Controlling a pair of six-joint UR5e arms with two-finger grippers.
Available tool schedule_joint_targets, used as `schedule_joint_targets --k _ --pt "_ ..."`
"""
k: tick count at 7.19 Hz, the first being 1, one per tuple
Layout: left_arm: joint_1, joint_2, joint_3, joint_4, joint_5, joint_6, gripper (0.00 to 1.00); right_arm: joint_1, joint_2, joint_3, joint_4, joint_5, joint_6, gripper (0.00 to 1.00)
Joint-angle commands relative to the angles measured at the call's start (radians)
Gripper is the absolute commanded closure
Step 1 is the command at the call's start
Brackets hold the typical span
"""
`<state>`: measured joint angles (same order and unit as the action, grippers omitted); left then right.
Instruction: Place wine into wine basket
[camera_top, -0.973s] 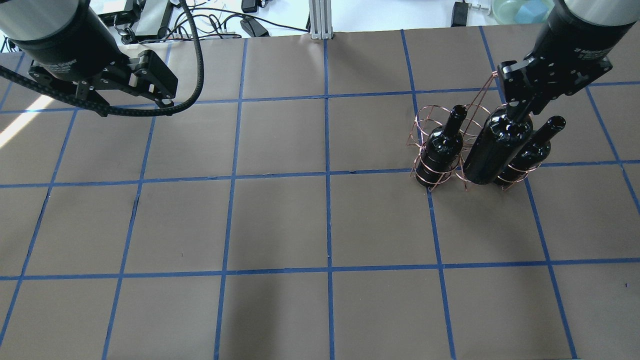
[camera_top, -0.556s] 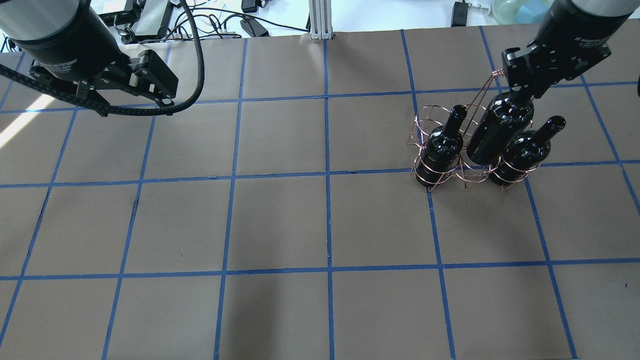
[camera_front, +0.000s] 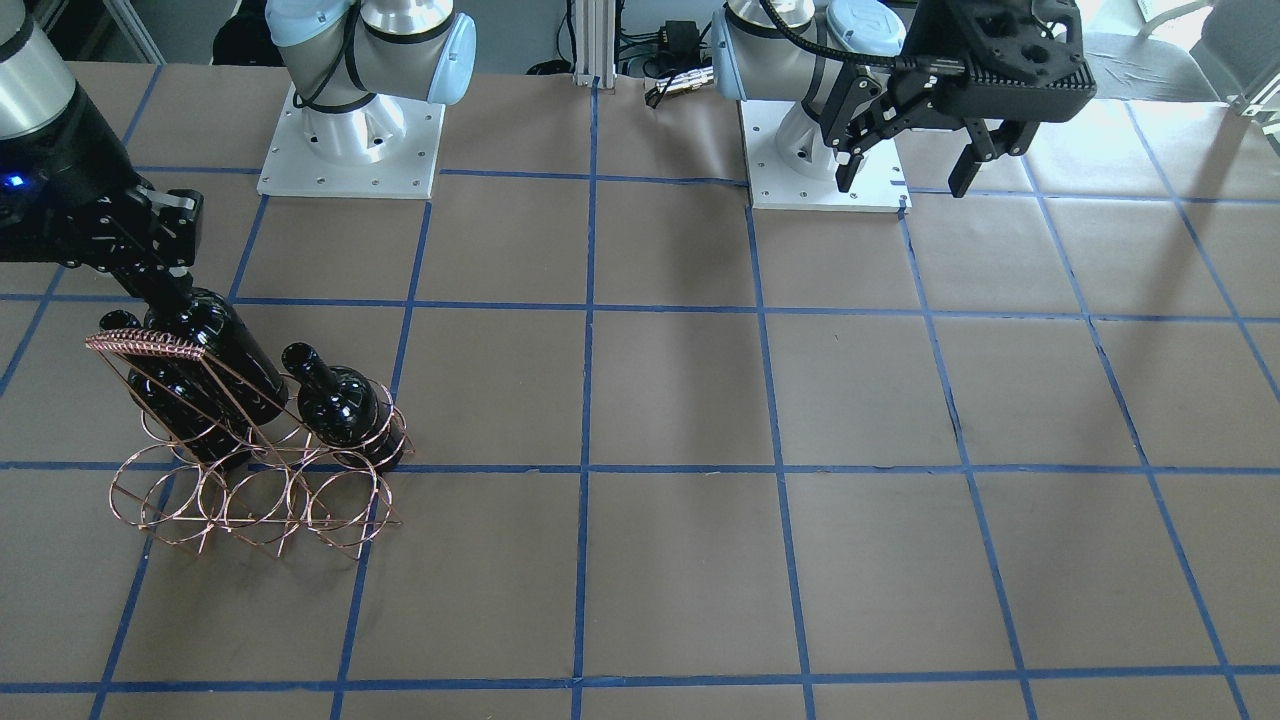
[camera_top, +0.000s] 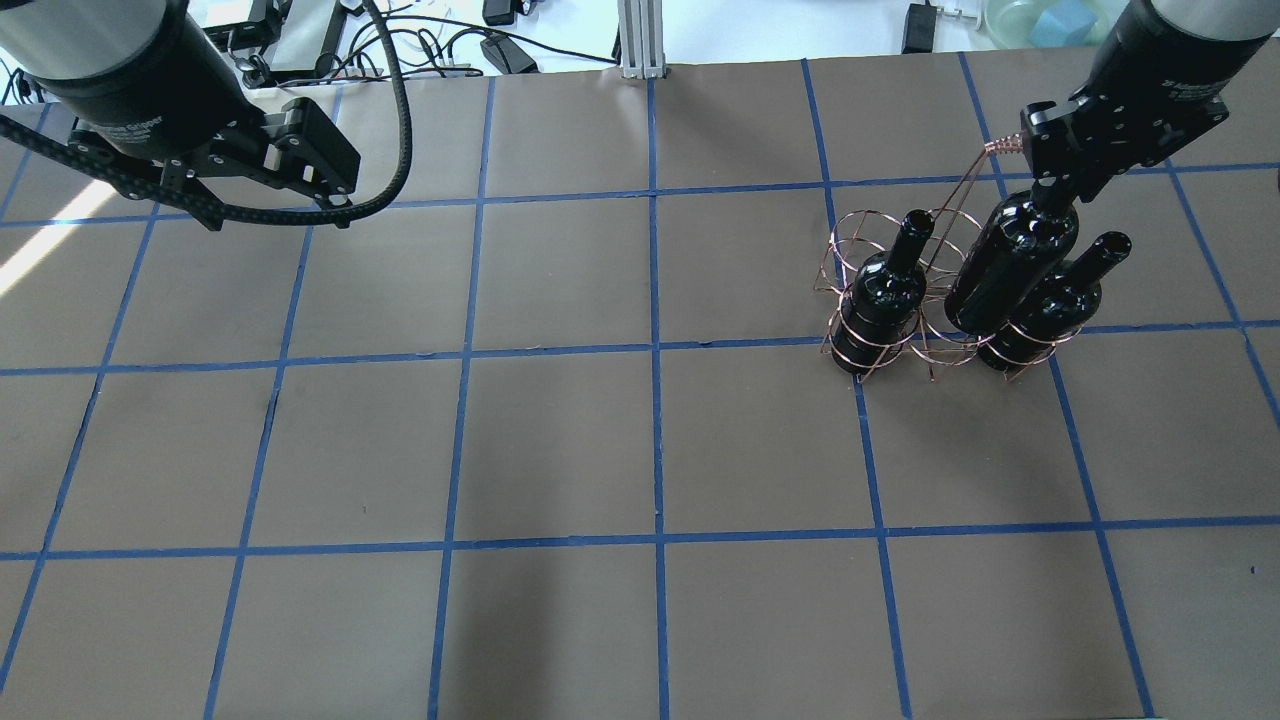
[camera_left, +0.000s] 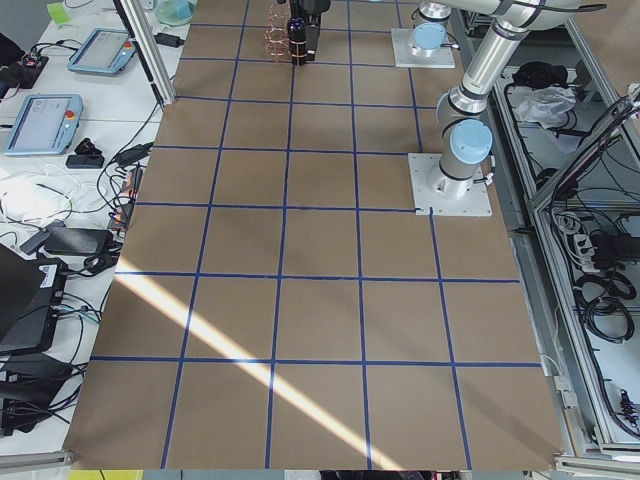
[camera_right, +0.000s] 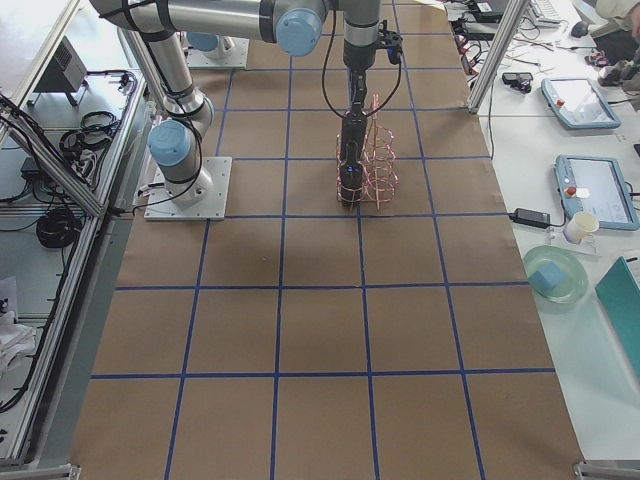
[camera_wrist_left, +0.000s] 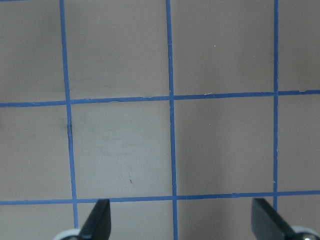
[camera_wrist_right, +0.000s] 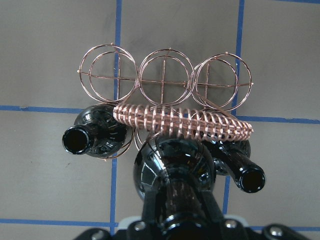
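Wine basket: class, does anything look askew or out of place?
Nothing spilled or damaged. The middle bottle, held at its neck by the right gripper, sits higher than the two neighbouring bottles in the wine basket: not fully seated.

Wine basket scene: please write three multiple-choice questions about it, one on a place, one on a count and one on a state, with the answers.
1. Where is the held bottle in the right gripper?
A) between the other two bottles
B) lying on its side
C) far from them, alone

2. How many bottles show?
A) two
B) three
C) five

3. How is the left gripper?
A) shut on a bottle
B) shut on the handle
C) open and empty

Answers:
1 A, it is held above the wine basket's middle place with a bottle on each side.
2 B, the overhead view shows three.
3 C, its fingers are spread over bare table.
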<state>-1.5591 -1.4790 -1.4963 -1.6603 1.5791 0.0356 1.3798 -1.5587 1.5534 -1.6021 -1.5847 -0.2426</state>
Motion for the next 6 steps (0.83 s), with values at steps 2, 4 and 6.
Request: schedule_joint_targets --k 2,4,6 --pt "0.019 0.002 -0.038 0.054 -0.007 0.006 0.0 -0.001 0.008 0.0 -0.002 0.015 0.02 1.0" --pt "0.016 -0.012 -0.039 0.068 -0.007 0.001 0.0 0.001 0.008 0.0 0.001 0.028 0.022 1.0" --pt "0.017 -0.012 -0.039 0.124 0.001 0.003 0.0 0.001 0.009 0.002 -0.002 0.028 0.019 0.99"
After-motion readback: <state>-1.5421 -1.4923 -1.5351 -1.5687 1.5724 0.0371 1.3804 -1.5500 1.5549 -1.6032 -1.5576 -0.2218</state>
